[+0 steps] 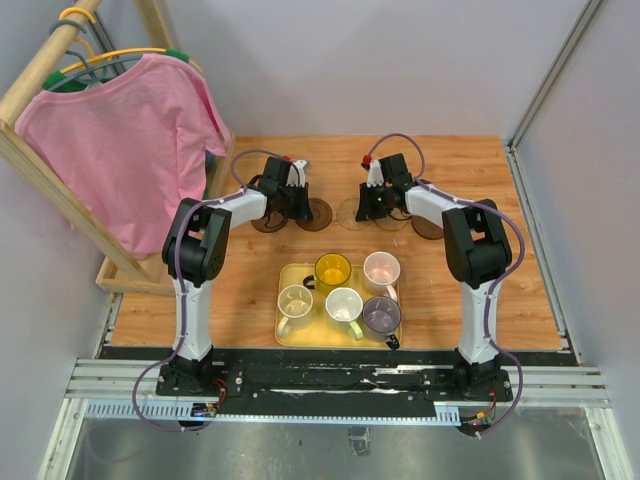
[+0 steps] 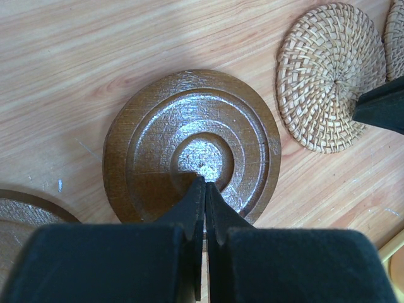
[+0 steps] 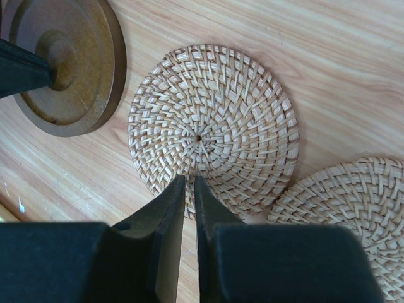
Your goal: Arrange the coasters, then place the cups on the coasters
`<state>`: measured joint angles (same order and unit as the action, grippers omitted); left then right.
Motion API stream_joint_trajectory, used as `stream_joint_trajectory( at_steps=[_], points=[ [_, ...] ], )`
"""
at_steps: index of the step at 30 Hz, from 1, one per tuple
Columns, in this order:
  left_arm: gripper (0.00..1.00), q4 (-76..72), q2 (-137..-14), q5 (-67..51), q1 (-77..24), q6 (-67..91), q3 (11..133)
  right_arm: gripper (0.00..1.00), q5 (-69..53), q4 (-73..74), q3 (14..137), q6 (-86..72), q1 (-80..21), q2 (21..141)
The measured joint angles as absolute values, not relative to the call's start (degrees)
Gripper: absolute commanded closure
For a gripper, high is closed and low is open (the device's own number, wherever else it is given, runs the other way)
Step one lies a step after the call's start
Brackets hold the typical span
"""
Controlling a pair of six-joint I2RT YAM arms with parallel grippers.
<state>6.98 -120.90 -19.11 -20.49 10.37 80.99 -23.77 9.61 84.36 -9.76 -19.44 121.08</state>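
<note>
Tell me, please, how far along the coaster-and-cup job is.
Looks done: the round coasters lie in a rough row on the wooden table. In hand: the left gripper, shut, points at a dark brown grooved coaster; the right gripper at a tan woven coaster. Left: all five small handled mugs sit in the yellow rectangular tray, none on a coaster.

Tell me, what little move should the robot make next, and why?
Probably the right tool should nudge the woven coaster under its tips away from the second woven coaster, because their edges look touching. The cups all sit on the yellow tray, so spacing likely comes first.
</note>
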Motion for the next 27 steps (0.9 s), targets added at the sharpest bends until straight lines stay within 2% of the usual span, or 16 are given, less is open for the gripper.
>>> stream_joint_trajectory(
  at_steps=[10,16,21,27],
  points=[
    [1.0,8.73,-120.95,-18.33,-20.51,9.89,82.35,0.87,-23.38,11.25,84.79,-9.26,-19.44,120.68],
    [0.99,10.35,-120.99,-17.82,-20.51,9.23,87.35,0.86,-23.29,13.67,88.33,-8.43,-19.44,120.29],
    [0.99,10.31,-119.96,-18.35,-20.51,9.17,90.43,0.85,-21.76,14.48,88.86,-7.62,-19.44,116.31],
    [0.99,10.11,-115.85,-19.22,-20.53,9.04,88.64,0.86,-17.45,13.58,85.73,-8.03,-19.07,107.98]
  ],
)
